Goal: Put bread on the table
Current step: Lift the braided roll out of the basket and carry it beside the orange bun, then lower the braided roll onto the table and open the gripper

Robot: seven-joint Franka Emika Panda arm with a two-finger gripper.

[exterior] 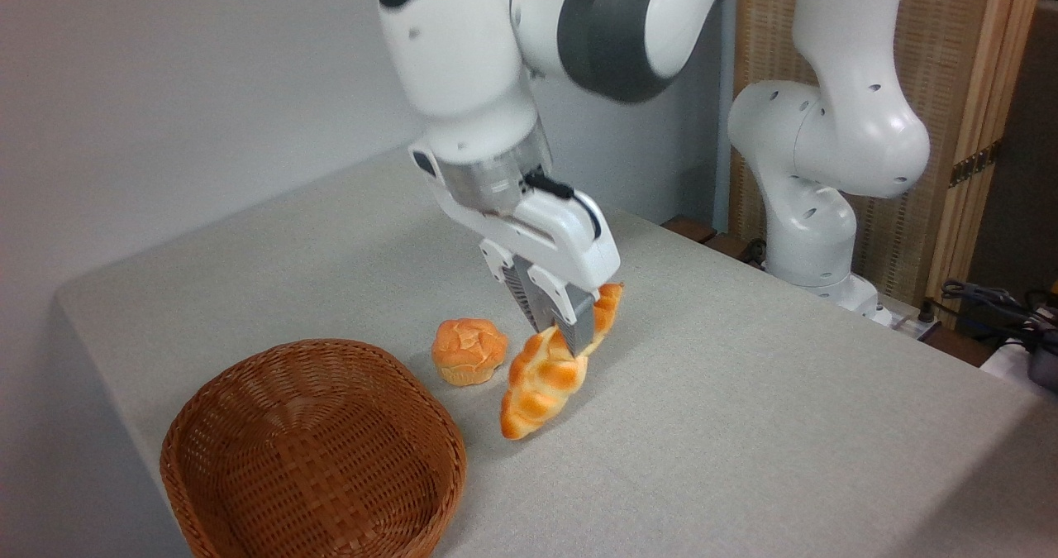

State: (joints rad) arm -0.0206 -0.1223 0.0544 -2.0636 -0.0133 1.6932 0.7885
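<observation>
Gripper (pixel 564 324) is closed on the bread (pixel 545 376), fingers pinching it across its width a bit above the middle, toward the far end. The loaf hangs slanted: long axis runs from the upper far tip just behind the fingers down to the near tip, which points at the table (pixel 744 393) and looks close to or just touching the cloth; can't tell contact for sure. So the bread sits directly under the gripper, over bare cloth in the table's middle, clear of the basket (pixel 314 450), which stands empty near the front left corner. A small bun (pixel 469 351) sits on the cloth just left of the loaf, close but seemingly not touching. Judgement: placing step almost done; what's left is to lower so the loaf lies flat, then let go, keeping the low tip off the bun.
</observation>
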